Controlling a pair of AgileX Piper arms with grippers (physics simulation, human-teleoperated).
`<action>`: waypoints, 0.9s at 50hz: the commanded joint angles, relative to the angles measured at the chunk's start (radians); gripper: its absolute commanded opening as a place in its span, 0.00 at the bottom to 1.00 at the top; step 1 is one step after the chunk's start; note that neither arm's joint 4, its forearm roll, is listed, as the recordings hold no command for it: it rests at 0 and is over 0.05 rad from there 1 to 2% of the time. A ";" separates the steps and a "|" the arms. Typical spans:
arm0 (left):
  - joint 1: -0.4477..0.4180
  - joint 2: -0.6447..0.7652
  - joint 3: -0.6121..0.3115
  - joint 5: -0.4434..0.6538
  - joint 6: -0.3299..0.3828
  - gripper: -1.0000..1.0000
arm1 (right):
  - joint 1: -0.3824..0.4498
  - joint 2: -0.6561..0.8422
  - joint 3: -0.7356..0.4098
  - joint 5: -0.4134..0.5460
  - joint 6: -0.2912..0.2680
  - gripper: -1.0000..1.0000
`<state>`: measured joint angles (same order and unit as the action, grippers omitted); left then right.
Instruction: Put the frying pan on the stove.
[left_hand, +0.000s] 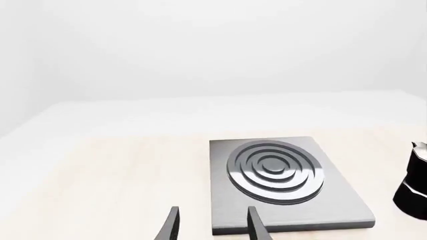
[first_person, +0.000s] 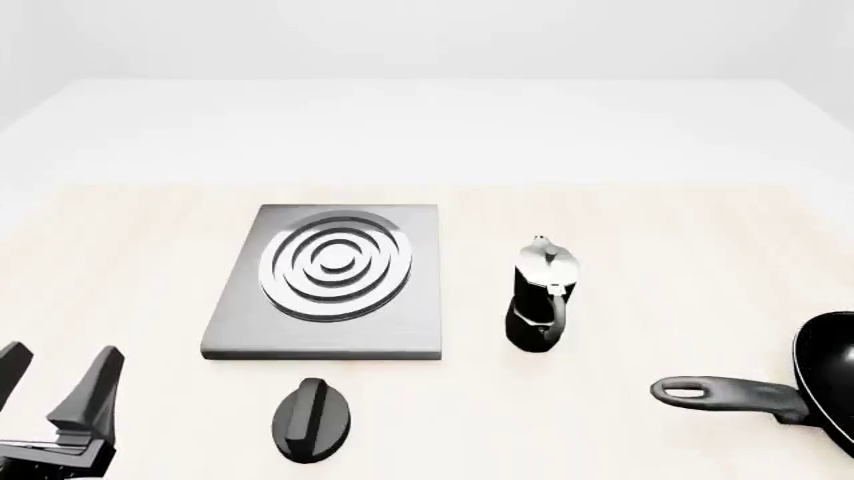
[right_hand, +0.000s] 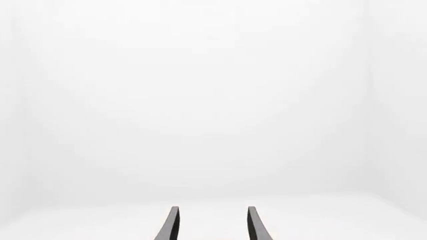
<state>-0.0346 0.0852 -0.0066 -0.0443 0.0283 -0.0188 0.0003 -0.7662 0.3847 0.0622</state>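
1. Left gripper: being shown at the lower left corner of the front view, fingers spread apart, nothing being held.
2. Stove: being displayed left of centre, lying flat on the table, its silver rings facing up and bare.
3. Oval knob: being seen at the lower edge, just below the stove's near side, apart from it.
4. Moka pot: being shown upright right of centre, near the stove.
5. Frying pan: being cropped by the lower right edge, resting on the table, handle pointing left, well apart from the stove.
6. Right gripper: being seen only in its wrist view, fingers parted, empty.
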 joint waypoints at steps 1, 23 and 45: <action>-0.006 0.011 -0.011 0.002 0.010 1.00 | 0.006 0.000 -0.235 0.151 -0.001 1.00; -0.069 0.116 -0.116 0.001 0.064 1.00 | 0.003 0.000 -0.587 0.384 0.016 1.00; -0.247 0.319 -0.276 -0.060 0.082 1.00 | 0.003 0.000 -0.754 0.492 0.026 1.00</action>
<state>-0.2070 0.3146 -0.2136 -0.0763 0.1034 -0.0152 0.0000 -1.4446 0.8276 0.0834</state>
